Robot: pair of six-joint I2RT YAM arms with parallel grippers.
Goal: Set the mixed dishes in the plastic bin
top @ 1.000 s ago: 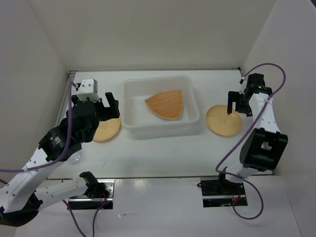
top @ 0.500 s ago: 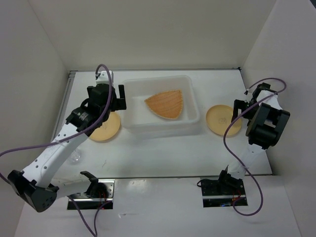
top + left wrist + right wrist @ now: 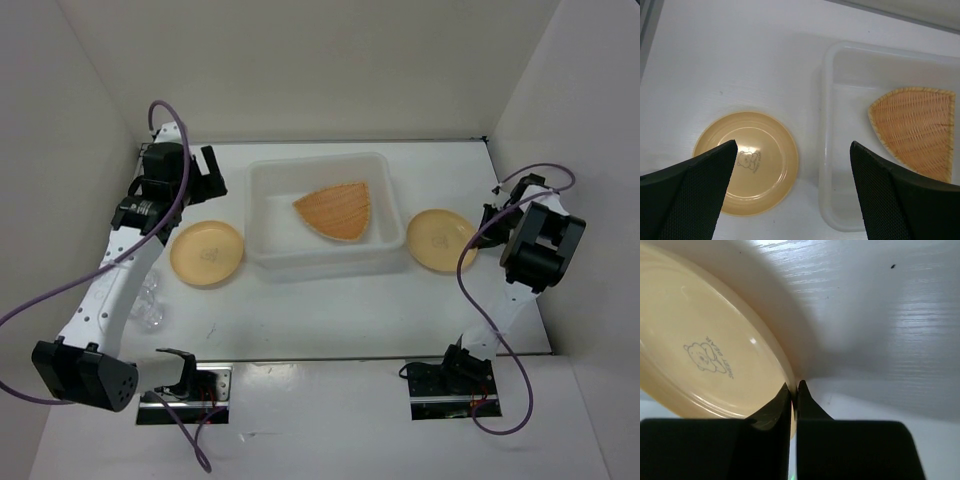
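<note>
**Right gripper pinches its plate, left arm pulls back**

Since a second ago, your left arm has swung down and away toward the back left corner. It used to cover the left plate (image 3: pixel 207 253), and now you can see the whole plate. Your right gripper (image 3: pixel 490 222) was wide a second ago. Now it has snapped shut on the edge of the right plate (image 3: pixel 441 240), and that plate has slid a little closer to the bin (image 3: pixel 325 163).

From the right wrist, the right gripper (image 3: pixel 794 387) has its two fingers pressed together on the rim of the right plate (image 3: pixel 700 355). There is a dark shadow under that side of the plate. You cannot tell if the plate is off the surface (image 3: pixel 330 310).

Your left gripper (image 3: pixel 212 172) is wide and holds nothing. It hangs high over the gap between the left plate and the bin. From the left wrist, the left gripper (image 3: pixel 792 146) has the left plate (image 3: pixel 746 162) below it on one side and the bin (image 3: pixel 827 125) on the other.

The left plate lies flat just beside the bin's left wall. The right plate is just beside the bin's right wall. The basket dish (image 3: pixel 337 210) is already inside the bin, and the left wrist view shows it (image 3: pixel 917 130) there too. The clear cup (image 3: pixel 150 315) sits near the left edge of the surface, close to your left arm. It is hard to see.
</note>
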